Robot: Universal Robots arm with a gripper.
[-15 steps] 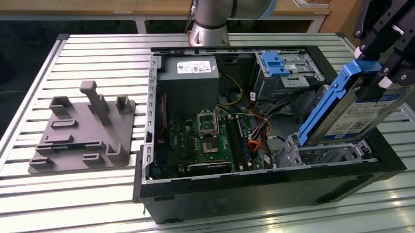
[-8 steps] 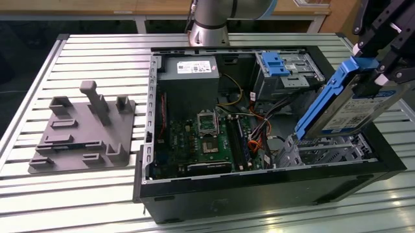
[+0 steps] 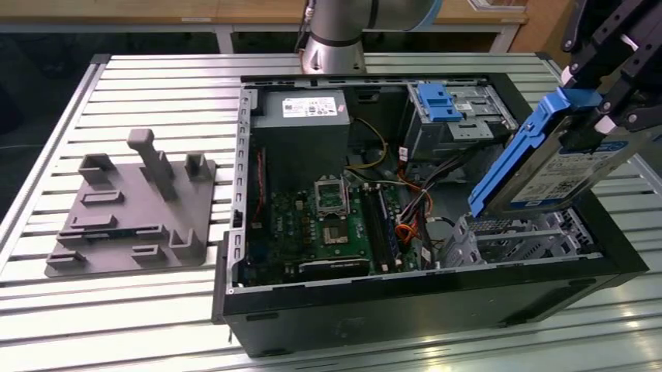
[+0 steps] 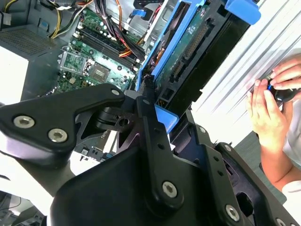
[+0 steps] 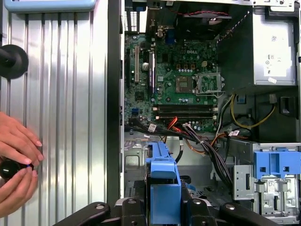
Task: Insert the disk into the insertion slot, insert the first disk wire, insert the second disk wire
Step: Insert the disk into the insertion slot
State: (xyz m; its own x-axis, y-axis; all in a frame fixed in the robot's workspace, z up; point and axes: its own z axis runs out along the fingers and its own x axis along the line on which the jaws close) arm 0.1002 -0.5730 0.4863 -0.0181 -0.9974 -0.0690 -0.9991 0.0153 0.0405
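Observation:
In the exterior view, my gripper [image 3: 598, 108] is shut on the upper end of the disk [image 3: 553, 170]. The disk is a silver drive with a white label in a blue carrier. It hangs tilted, its lower end just above the insertion slot [image 3: 517, 236], a silver perforated cage in the case corner at the exterior view's right. In the second wrist view the black fingers [image 4: 146, 101] clamp the carrier, and the disk [image 4: 188, 52] shows its circuit-board side. In the first wrist view the blue carrier [image 5: 162, 181] stands on edge. Orange and black cables [image 3: 408, 225] lie beside the cage; I cannot tell which are the disk wires.
The open computer case [image 3: 414, 294] lies on a slatted metal table [image 3: 145, 85]. Inside it are the motherboard [image 3: 331, 225], a grey power-supply box [image 3: 300, 108] and a taller bay with a blue latch [image 3: 439, 101]. A grey fixture [image 3: 129, 209] sits at the exterior view's left. A person's hands [image 5: 14, 160] work beside the case.

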